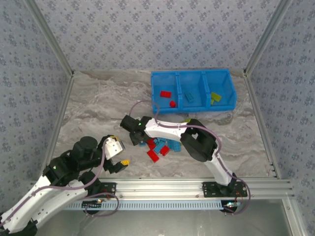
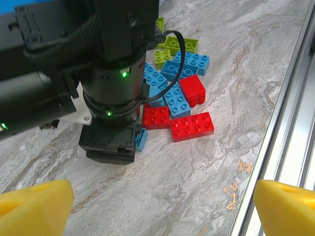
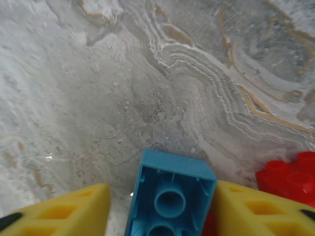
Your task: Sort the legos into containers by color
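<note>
Marble-patterned bench (image 1: 98,98) carries a blue bin (image 1: 153,91) well beyond the right claw (image 3: 162,189). Loose bricks (image 1: 158,147) lie just beside that claw. A blue brick (image 3: 170,196) sits between its fingers; whether gripped, I cannot tell. The left claw (image 2: 162,189) gapes wide, empty.

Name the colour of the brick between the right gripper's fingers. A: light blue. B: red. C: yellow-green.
A: in the right wrist view a light blue brick, hollow underside toward the camera, sits between the yellow fingers of the right gripper.
</note>
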{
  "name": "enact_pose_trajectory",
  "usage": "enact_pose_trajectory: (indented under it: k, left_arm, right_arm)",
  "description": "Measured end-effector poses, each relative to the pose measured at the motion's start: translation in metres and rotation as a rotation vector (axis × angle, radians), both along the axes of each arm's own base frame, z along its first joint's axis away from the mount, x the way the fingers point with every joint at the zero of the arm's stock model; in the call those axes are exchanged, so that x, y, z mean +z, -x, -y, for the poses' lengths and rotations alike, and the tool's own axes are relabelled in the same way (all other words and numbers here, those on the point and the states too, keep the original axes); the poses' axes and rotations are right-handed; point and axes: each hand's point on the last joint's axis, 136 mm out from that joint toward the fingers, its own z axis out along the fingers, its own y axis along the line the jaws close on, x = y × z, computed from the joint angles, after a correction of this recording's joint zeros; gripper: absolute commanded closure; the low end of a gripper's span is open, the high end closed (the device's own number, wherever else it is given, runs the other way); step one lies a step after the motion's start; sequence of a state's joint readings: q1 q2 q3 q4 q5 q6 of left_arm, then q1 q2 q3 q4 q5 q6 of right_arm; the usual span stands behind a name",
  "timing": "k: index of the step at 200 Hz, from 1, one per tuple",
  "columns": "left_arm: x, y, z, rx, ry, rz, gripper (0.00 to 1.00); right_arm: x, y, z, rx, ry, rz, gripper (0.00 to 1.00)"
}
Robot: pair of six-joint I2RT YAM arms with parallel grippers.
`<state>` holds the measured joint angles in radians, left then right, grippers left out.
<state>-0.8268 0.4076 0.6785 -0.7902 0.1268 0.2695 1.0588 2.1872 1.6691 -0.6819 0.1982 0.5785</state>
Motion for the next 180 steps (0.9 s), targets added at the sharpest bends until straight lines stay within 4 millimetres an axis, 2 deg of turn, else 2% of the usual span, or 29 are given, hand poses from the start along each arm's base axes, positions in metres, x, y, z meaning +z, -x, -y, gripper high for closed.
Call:
enact_pose_trajectory:
  k: [16, 51, 63, 70, 82, 99, 112, 121, 128, 129, 132, 143, 161, 170, 180]
  left_arm:
    - [-0.002, 0.0, 0.002, -0.008, 0.005, -0.003, 0.04]
    - [0.001, 0.001, 0.007, -0.025, 0.029, 0.0, 0.01]
    - [0.005, 0.002, 0.01, -0.032, 0.05, -0.002, 0.01]
    - [0.008, 0.001, 0.012, -0.033, 0.073, -0.004, 0.01]
    - [0.017, 0.001, 0.018, -0.037, 0.123, -0.004, 0.01]
    - [0.035, -0.003, 0.031, -0.038, 0.229, -0.004, 0.01]
    - [0.045, -0.009, 0.04, -0.023, 0.295, -0.014, 0.01]
    - [0.051, -0.015, 0.046, -0.003, 0.339, -0.031, 0.01]
    - [0.053, -0.02, 0.05, 0.012, 0.357, -0.043, 0.01]
    - [0.054, -0.021, 0.051, 0.015, 0.362, -0.044, 0.01]
    - [0.054, -0.025, 0.052, 0.028, 0.369, -0.051, 0.01]
    - [0.054, -0.036, 0.056, 0.084, 0.377, -0.079, 0.01]
    - [0.053, -0.062, 0.059, 0.221, 0.353, -0.133, 0.01]
    - [0.055, -0.076, 0.059, 0.3, 0.342, -0.152, 0.01]
    - [0.054, -0.094, 0.058, 0.403, 0.327, -0.182, 0.01]
  right_arm:
    - [-0.002, -0.001, 0.0, -0.006, 0.007, -0.002, 0.71]
    - [0.003, -0.006, 0.002, -0.017, -0.003, 0.004, 0.73]
    - [0.011, -0.008, 0.009, -0.027, -0.02, 0.012, 0.73]
    - [0.02, -0.008, 0.015, -0.033, -0.029, 0.018, 0.73]
    - [0.045, -0.01, 0.028, -0.052, -0.065, 0.042, 0.73]
    - [0.098, -0.021, 0.048, -0.095, -0.157, 0.107, 0.73]
    - [0.144, -0.037, 0.071, -0.149, -0.227, 0.19, 0.73]
    - [0.177, -0.051, 0.095, -0.199, -0.268, 0.262, 0.72]
    - [0.193, -0.061, 0.112, -0.239, -0.284, 0.299, 0.72]
    - [0.2, -0.065, 0.12, -0.257, -0.289, 0.316, 0.72]
    - [0.204, -0.067, 0.125, -0.266, -0.293, 0.325, 0.72]
    - [0.224, -0.087, 0.164, -0.351, -0.296, 0.387, 0.72]
    - [0.232, -0.12, 0.228, -0.492, -0.253, 0.441, 0.72]
    - [0.224, -0.139, 0.261, -0.561, -0.212, 0.444, 0.72]
    - [0.209, -0.156, 0.285, -0.604, -0.16, 0.416, 0.71]
